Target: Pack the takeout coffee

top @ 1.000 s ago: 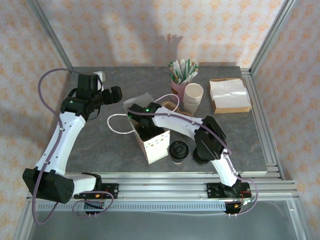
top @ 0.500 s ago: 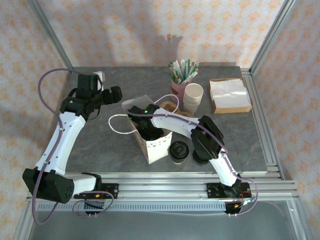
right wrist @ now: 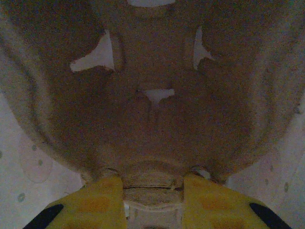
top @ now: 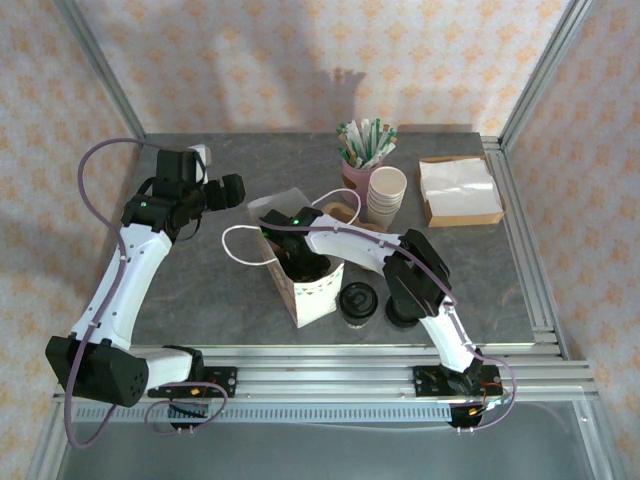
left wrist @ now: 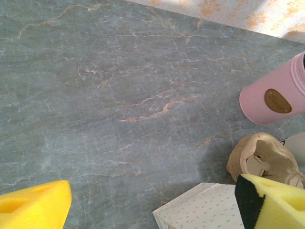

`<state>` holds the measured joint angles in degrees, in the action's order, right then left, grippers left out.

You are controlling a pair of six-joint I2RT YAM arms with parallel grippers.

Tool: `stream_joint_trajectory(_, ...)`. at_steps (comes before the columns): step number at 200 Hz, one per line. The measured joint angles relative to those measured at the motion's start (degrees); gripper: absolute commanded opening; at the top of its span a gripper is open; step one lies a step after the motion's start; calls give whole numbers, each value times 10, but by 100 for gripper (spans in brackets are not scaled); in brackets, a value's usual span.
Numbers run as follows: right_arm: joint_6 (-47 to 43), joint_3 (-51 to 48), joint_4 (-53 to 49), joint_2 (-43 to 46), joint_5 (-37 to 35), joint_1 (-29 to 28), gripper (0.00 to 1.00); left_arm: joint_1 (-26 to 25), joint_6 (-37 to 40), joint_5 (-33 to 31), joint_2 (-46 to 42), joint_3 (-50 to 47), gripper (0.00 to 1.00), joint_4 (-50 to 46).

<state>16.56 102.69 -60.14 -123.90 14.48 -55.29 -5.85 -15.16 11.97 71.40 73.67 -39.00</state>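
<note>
The takeout coffee (top: 356, 302), its black lid up, stands on the grey bench (top: 200, 290) near the front edge, just right of the white paper bag (top: 318, 292) and outside it. The right end effector (right wrist: 152, 195) reaches down into that bag, its yellow fingers (right wrist: 102, 202) clamped on the rim of a brown pulp cup carrier (right wrist: 157, 124), with dotted bag walls on either side. The left end effector (top: 232, 189) hangs over the bench left of the bag, fingers well apart and holding nothing. Farther back stand a pink cup (left wrist: 274, 95) of stirrers and a stack of cream paper cups (top: 386, 196).
</note>
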Motion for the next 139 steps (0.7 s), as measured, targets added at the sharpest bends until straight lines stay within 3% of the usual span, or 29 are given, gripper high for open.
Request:
stream_joint_trajectory(45, 2, 0, 1, 0, -1, 0, 33, 0, 0, 2, 0, 0, 90, 0)
stream_joint_trajectory(93, 10, 13, 0, -12, -10, -1, 47, 0, 0, 7, 0, 0, 90, 0)
stream_joint_trajectory(139, 16, 38, 2, -14, -35, -3, 50, 6, 0, 13, 0, 0, 90, 0)
